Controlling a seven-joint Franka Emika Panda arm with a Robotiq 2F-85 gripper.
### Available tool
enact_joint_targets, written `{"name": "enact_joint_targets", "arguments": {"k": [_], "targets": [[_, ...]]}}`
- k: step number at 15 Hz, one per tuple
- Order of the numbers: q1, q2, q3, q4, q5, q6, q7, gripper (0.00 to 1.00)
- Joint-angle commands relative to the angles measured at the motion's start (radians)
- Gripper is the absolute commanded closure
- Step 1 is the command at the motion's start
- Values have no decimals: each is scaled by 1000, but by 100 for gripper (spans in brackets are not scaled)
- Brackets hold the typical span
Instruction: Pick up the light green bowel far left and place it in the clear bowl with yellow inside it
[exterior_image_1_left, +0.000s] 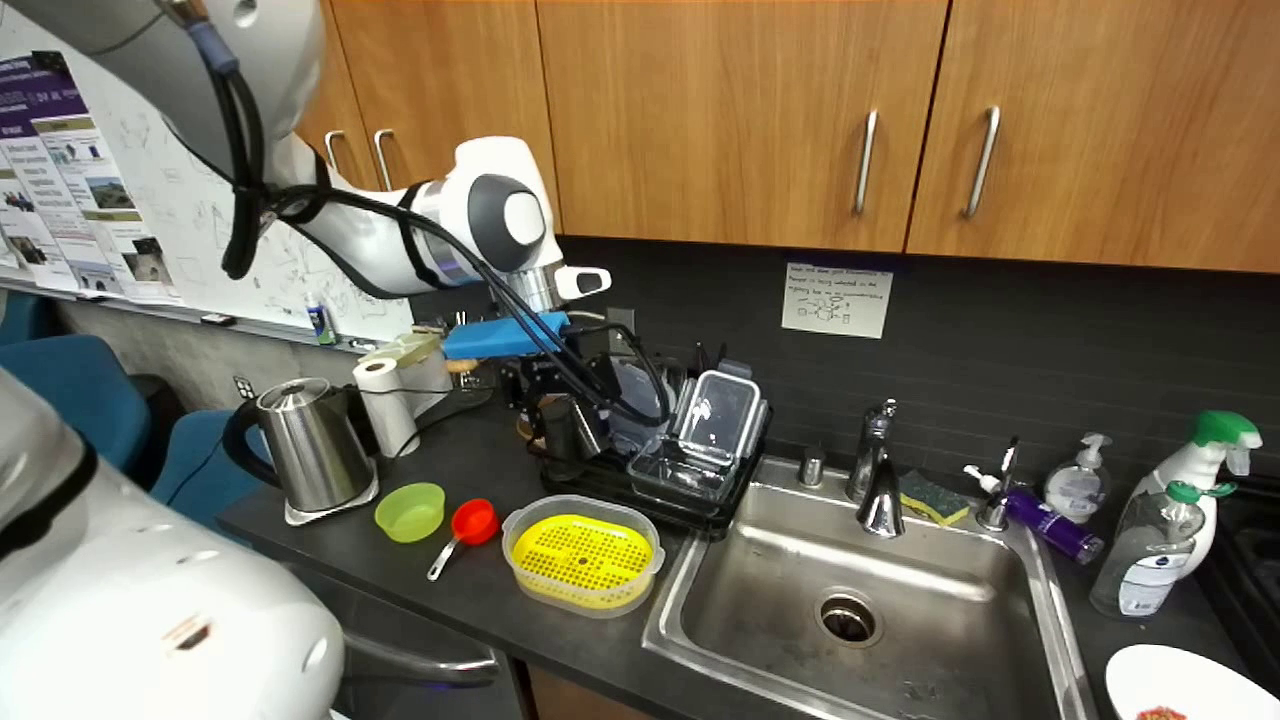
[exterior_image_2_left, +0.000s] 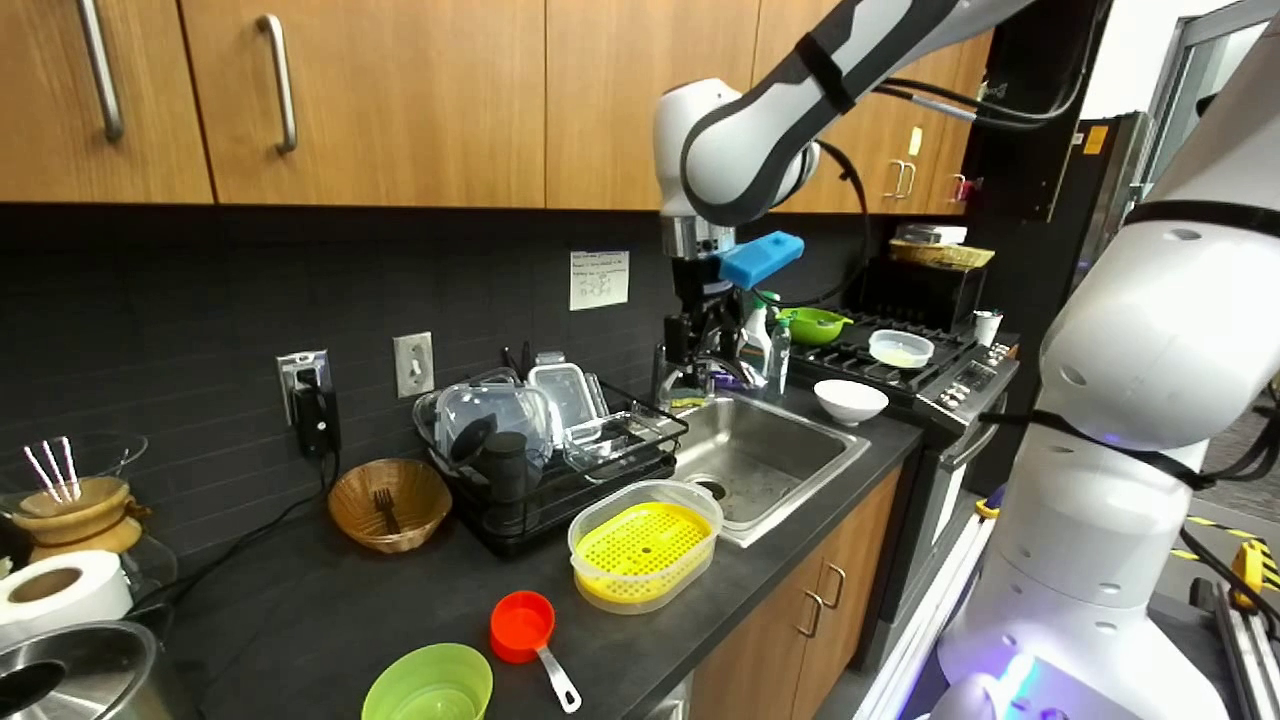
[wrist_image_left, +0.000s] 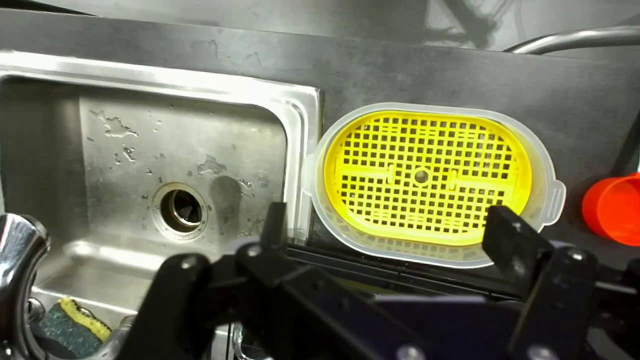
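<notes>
Hand (wrist_image_left: 386, 220) spread wide in wrist view; lime-green bowl (exterior_image_1_left: 410, 513) in both exterior views only.

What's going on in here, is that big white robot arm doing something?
A white, jointed robot arm holds its black, two-fingered gripper open, with nothing in it. The small, round, lime-green plastic bowl is apparently meant for the wide, oval, clear plastic bowl with a perforated yellow insert, but that isn't done: they stand apart on the dark counter. A round red measuring cup sits between them; the rectangular steel sink is beside the clear one.
</notes>
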Motion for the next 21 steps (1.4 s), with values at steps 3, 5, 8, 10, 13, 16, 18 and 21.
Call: {"name": "enact_joint_targets", "arguments": {"k": [3, 5, 8, 10, 13, 16, 18, 21], "targets": [[31, 104, 42, 47, -83, 9, 118, 0], [46, 136, 53, 62, -112, 8, 144, 0], [70, 188, 65, 87, -164, 38, 164, 0], [88, 221, 68, 106, -192, 57, 164, 0], [111, 269, 62, 137, -199, 77, 143, 0], [129, 322, 57, 170, -201, 73, 133, 0], [142, 351, 55, 187, -212, 65, 141, 0], [165, 392, 54, 205, -236, 60, 145, 0]]}}
